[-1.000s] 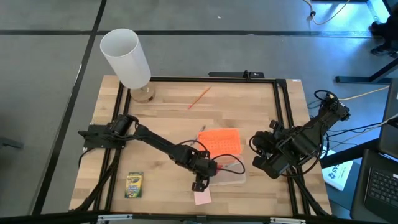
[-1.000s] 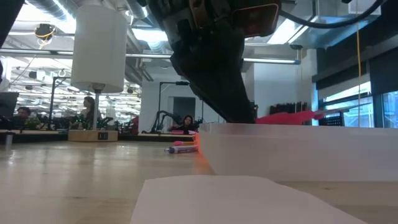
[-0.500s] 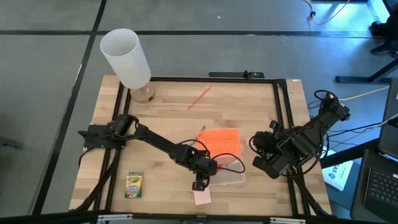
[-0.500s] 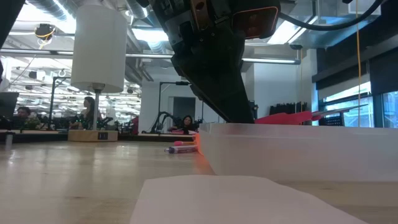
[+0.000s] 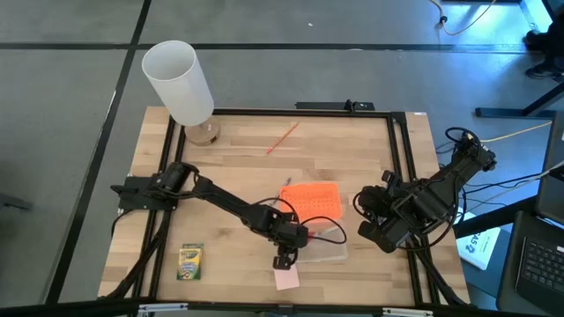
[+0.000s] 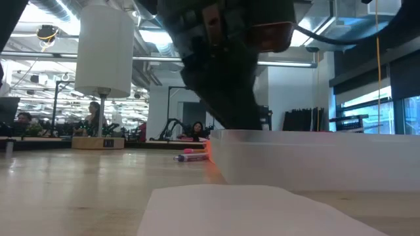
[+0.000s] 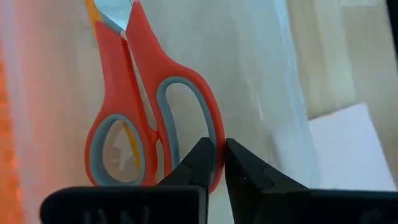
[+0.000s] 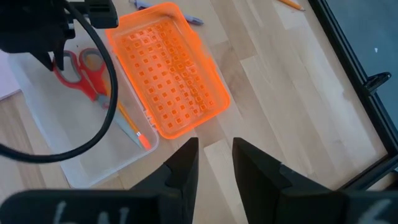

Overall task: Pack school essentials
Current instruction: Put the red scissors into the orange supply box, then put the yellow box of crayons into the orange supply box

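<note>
My left gripper (image 7: pixel 221 144) reaches down into the clear plastic box (image 5: pixel 328 254), shut on the red-handled scissors (image 7: pixel 140 99) that lie inside. An orange-tipped pencil (image 8: pixel 132 126) lies in the box beside them. The box's orange lid (image 5: pixel 313 201) rests next to it. The crayon box (image 5: pixel 190 261) and the pink sticky-note pad (image 5: pixel 286 278) lie flat near the table's near edge. A pen (image 6: pixel 190 157) lies behind the lid and a thin pencil (image 5: pixel 282 138) lies farther off. My right gripper (image 8: pixel 214 155) hovers open by the table's right side. My left gripper pinches the outer rim of one finger loop (image 7: pixel 213 134) of the scissors between its two fingers. It comes from above, pointing down into the box. The scissors lie along the box's floor, blades pointing away from the fingers.
The tall white cylinder (image 5: pixel 179 81) stands at the table's far left corner. A black frame (image 5: pixel 401 158) runs around the tabletop. Bare wood lies between the cylinder and the box. Cables and other gear sit beyond the right edge.
My left gripper has moved down with the scissors. A second ago their red handles showed above the box's rim in the low view. Now they are below the rim, inside the box. The fingers have stayed shut on them.
</note>
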Tool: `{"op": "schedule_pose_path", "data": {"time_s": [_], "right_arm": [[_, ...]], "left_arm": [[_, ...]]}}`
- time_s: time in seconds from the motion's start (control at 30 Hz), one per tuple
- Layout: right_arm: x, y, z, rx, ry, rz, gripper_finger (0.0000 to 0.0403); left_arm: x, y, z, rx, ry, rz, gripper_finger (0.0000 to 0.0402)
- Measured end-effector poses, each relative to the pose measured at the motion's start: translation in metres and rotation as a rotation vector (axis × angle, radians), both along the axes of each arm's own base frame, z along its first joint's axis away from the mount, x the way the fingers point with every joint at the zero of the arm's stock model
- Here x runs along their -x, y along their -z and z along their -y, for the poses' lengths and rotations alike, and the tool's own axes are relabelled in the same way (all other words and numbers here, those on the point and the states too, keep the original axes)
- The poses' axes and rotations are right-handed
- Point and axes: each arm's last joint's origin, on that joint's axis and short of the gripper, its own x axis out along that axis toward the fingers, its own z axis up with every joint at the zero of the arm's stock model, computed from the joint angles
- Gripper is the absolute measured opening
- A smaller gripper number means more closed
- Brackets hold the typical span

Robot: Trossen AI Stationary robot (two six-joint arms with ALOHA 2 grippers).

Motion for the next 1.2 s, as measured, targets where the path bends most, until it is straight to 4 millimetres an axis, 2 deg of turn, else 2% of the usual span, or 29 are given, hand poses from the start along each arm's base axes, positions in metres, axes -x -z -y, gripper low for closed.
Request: {"op": "schedule_pose_path", "data": {"time_s": [0.57,1.0,1.1,1.2], "right_arm": [[0.0,0.001,-0.001,-0.037,-0.004,-0.022,0.0101],[0.0,0.001,-0.001,-0.036,-0.004,-0.022,0.0101],[0.0,0.001,-0.001,-0.035,-0.005,-0.023,0.0101],[0.0,0.001,-0.001,-0.031,-0.014,-0.026,0.0101]], "left_arm": [[-0.002,0.004,-0.004,0.013,-0.004,-0.014,0.0027],[-0.002,0.003,-0.004,0.007,-0.007,-0.012,0.0085],[-0.001,-0.006,-0.009,0.018,-0.014,0.0,0.0084],[0.001,-0.028,-0.015,0.042,-0.023,0.038,0.0083]]}}
